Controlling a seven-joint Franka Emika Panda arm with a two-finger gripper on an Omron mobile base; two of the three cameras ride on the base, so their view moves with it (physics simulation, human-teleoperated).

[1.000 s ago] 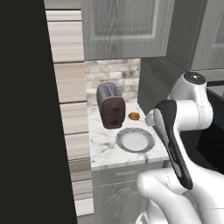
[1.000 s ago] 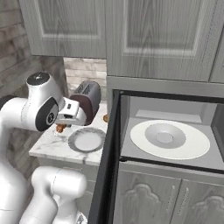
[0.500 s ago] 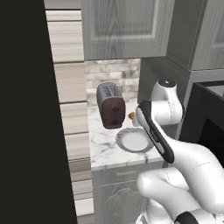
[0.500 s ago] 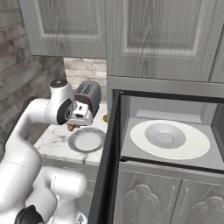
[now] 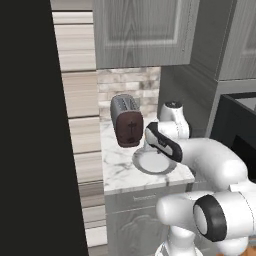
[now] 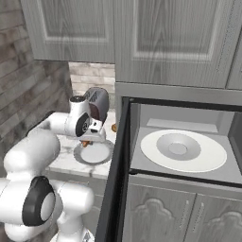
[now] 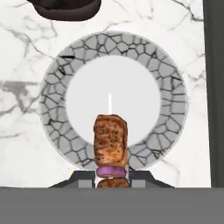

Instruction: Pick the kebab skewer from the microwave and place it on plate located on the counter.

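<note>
- Hand point(image 7: 112, 177) nearest you in the hand view: its two dark fingertips are pressed together on the kebab skewer point(image 7: 111, 146), pinching it at its near end, where a purple slice sits next to a browned meat chunk.
- Skewer stick: a thin pale tip reaches forward from the meat and points over the white centre of the plate.
- Plate point(image 7: 57, 105) lies just beyond the skewer, flat on the counter point(image 7: 22, 52), with a grey crackled rim around a white middle. You are holding the skewer above it, and I cannot tell how high.
- Risk one: the meat hangs over the near rim, not the middle. If you let go here, it could tip onto the rim and roll off onto the marble.
- Risk two: the skewer is held roughly level in the grip, but released from any height it might bounce out.
- Toaster point(image 5: 127, 120), dark red, stands just behind the plate. Pushing forward too far to centre the skewer could knock the hand against it.
- Microwave point(image 6: 189, 142), seen in the right base view, sits beside the counter with its door point(image 6: 113, 189) swung open and a grey dish on its white turntable point(image 6: 183, 150). The open door stands close to the arm, and a wide swing could strike it.
</note>
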